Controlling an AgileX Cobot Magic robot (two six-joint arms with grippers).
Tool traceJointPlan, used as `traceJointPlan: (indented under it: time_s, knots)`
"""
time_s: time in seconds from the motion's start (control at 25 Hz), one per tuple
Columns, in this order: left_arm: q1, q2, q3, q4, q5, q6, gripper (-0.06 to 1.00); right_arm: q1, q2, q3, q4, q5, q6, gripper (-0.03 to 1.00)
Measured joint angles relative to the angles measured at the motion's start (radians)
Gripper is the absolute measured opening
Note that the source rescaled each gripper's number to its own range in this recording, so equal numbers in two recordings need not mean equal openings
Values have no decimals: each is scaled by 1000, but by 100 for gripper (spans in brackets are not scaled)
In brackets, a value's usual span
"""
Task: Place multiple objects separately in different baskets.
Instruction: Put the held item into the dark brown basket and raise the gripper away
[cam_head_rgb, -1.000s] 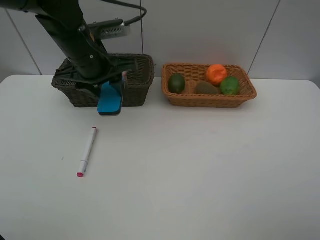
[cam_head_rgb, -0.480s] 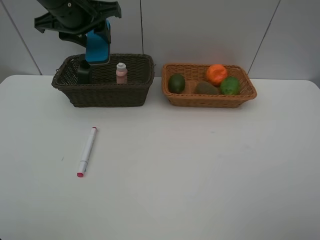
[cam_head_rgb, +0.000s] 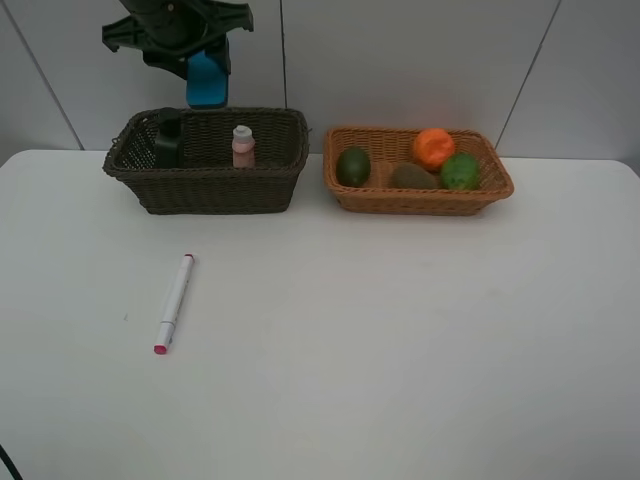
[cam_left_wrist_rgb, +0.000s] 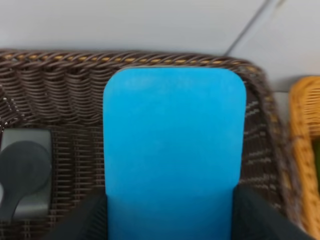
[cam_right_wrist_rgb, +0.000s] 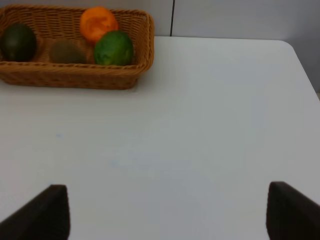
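Eraser (cam_head_rgb: 207, 83) hung clamped in the left gripper (cam_head_rgb: 205, 62) above the dark basket (cam_head_rgb: 205, 190); released off-centre, it could topple the pink bottle (cam_head_rgb: 243, 147) (right fingers spread, empty).

Left tool (cam_head_rgb: 205, 75) lifted the blue eraser (cam_head_rgb: 207, 80) from the table in front of the dark basket (cam_head_rgb: 205, 190); now above its far rim.

We've got a plain white counter (cam_head_rgb: 400, 340) here. Sitting on it at the back are a dark brown basket (cam_head_rgb: 206, 185) and a tan basket (cam_head_rgb: 420, 196) side by side, and a white marker (cam_head_rgb: 174, 302) lies nearer the front left.
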Motion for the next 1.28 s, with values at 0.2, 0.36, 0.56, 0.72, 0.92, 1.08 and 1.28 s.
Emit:
traceJointPlan:
  time_s: [0.2, 0.36, 0.56, 0.72, 0.92, 1.08, 1.28]
  knots:
    - [6, 98, -46, 0, 10, 19, 53, 0, 0, 0, 0, 0, 1, 100]
    - [6, 116, -49, 15, 17, 27, 53, 0, 0, 0, 0, 0, 1, 100]
    - [6, 116, -52, 36, 16, 28, 53, 0, 0, 0, 0, 0, 1, 100]
    - [6, 116, -52, 44, 16, 28, 53, 0, 0, 0, 0, 0, 1, 100]
    - [6, 116, -52, 53, 17, 49, 53, 0, 0, 0, 0, 0, 1, 100]
    - [6, 116, -52, 55, 18, 78, 53, 0, 0, 0, 0, 0, 1, 100]
    - [6, 134, -48, 56, 18, 99, 68, 0, 0, 0, 0, 0, 1, 100]
